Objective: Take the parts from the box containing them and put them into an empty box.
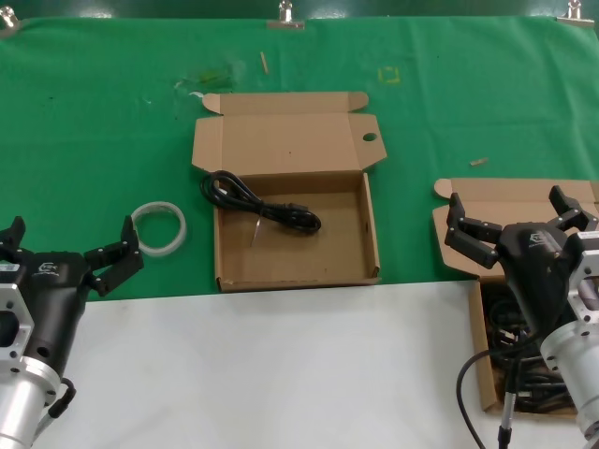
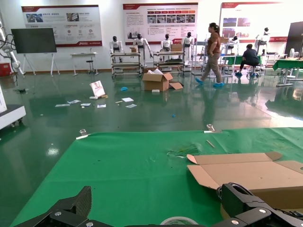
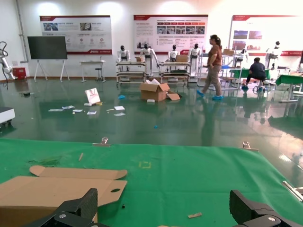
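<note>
A brown box with a round-holed lid tab (image 1: 281,140) lies open at the centre of the green cloth, with one black cord (image 1: 262,201) coiled inside. Its lid also shows in the left wrist view (image 2: 246,172) and the right wrist view (image 3: 52,187). A second brown box with a plain lid (image 1: 487,201) sits at the right front, holding several black cords (image 1: 510,327). My right gripper (image 1: 513,217) is open and empty above this box, and shows open in its wrist view (image 3: 165,203). My left gripper (image 1: 73,245) is open and empty at the left front (image 2: 158,201).
A whitish translucent ring (image 1: 159,227) lies on the cloth between my left gripper and the centre box, and shows in the left wrist view (image 2: 179,221). A small scrap (image 1: 478,161) lies near the right box. A white table surface (image 1: 281,374) spans the front.
</note>
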`<state>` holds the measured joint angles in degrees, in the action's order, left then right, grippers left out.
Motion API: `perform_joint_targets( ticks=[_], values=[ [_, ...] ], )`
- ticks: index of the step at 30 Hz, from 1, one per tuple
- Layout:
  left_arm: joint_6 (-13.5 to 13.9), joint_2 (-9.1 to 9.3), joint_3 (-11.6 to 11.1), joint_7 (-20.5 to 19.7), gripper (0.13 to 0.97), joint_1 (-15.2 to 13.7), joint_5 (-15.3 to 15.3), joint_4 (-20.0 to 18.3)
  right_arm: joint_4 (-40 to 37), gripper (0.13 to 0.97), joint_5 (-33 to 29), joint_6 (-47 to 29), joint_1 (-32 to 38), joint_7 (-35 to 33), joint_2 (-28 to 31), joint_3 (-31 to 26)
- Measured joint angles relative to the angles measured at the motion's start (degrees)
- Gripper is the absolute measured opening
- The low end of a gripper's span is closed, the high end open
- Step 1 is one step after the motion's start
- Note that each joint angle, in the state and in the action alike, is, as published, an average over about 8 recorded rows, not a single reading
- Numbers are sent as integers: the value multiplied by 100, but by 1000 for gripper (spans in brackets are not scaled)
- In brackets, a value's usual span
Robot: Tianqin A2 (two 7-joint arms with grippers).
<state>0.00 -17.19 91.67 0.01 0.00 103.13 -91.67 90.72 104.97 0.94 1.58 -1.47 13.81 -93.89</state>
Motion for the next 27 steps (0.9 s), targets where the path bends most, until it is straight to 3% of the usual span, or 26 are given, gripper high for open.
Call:
perform_joint_targets(
  ticks=[27],
  values=[
    [0, 0, 0, -3, 966, 0, 0, 0, 0, 966, 0, 0, 0, 0, 0, 0]
  ],
)
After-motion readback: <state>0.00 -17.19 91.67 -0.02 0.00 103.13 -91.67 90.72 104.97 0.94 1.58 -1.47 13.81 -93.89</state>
